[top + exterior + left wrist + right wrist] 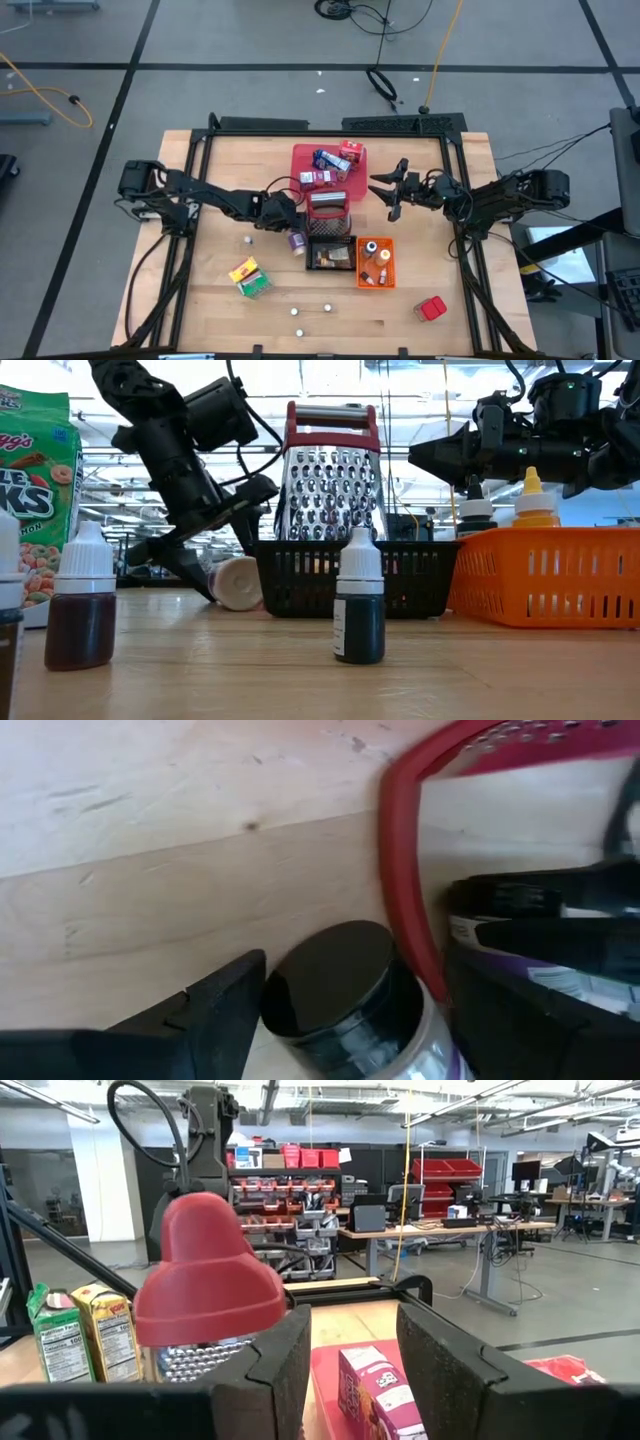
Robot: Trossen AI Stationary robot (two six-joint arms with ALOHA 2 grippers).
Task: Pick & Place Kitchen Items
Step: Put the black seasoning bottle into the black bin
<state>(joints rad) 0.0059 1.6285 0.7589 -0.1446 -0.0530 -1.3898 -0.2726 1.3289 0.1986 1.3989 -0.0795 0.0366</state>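
A small jar with a black lid [335,980] lies on its side on the table, beside the black wire basket [300,575]. It also shows in the high view as a jar [297,241] and in the low view as a jar [238,582]. My left gripper [350,995] slants down over it, open, one finger on each side. My right gripper [392,192] hangs open above the table right of the red tray [300,155], nothing between its fingers. Several packs lie on that tray. A yellow-green box [250,277] and a red pack [431,309] rest on the near table. My left gripper has its two fingers on either side of the lying jar, near the lid end [300,1010], slanting down from the table's left. The jar rests on the table. Whether the fingers touch it, I cannot tell.
A red-handled grater [330,490] stands behind the wire basket, close to the right of the jar. The orange bin [375,262] holds bottles. Small dark bottles [360,600] and tiny white pieces [297,312] stand near the table's front edge. A cereal box [35,490] shows at left.
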